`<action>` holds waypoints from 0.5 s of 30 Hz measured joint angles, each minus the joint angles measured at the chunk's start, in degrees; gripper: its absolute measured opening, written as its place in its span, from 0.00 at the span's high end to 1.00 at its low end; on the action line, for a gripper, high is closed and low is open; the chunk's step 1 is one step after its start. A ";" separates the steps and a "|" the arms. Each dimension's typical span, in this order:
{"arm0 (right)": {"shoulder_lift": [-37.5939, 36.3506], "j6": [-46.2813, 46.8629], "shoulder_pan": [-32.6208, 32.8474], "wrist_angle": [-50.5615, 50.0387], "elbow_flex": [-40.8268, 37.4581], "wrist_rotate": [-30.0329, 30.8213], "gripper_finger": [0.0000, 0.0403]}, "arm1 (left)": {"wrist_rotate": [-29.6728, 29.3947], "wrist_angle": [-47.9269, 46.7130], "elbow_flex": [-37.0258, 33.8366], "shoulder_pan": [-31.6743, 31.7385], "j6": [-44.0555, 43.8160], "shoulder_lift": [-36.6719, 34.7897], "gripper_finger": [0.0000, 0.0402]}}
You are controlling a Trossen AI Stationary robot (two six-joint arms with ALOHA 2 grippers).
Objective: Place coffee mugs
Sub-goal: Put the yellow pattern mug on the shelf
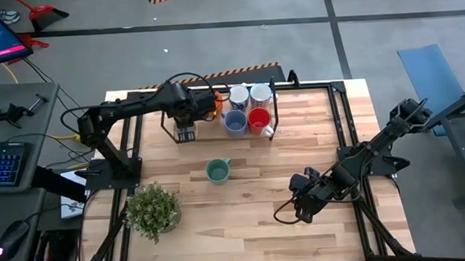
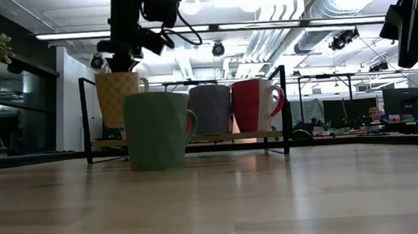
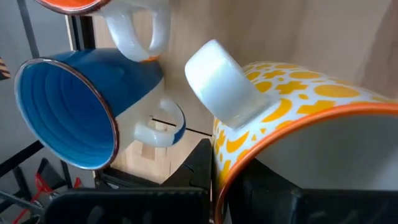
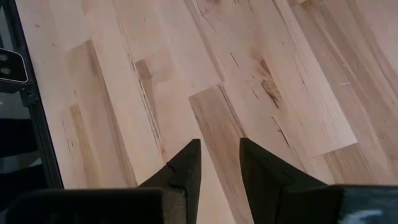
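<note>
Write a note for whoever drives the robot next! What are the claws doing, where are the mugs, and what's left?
Left gripper: at the rack's left end, right by the patterned mug; I can't tell whether it holds the mug.
Right gripper: open, empty, low over the table on the right.
Mugs: the blue mug, red mug, slate-blue mug and others are in the rack. The green mug stands alone on the table in front of it.
Done: most mugs racked.
Left: settle the patterned mug, then probably the green mug.

The right gripper [image 4: 219, 163], fingers seemingly slightly apart, hangs over the wooden table [image 4: 186, 68].
</note>
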 joint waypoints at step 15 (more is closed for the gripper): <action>0.00 0.02 0.00 1.42 0.00 -0.02 0.78 | -0.11 5.59 -5.70 4.42 3.80 -0.02 0.98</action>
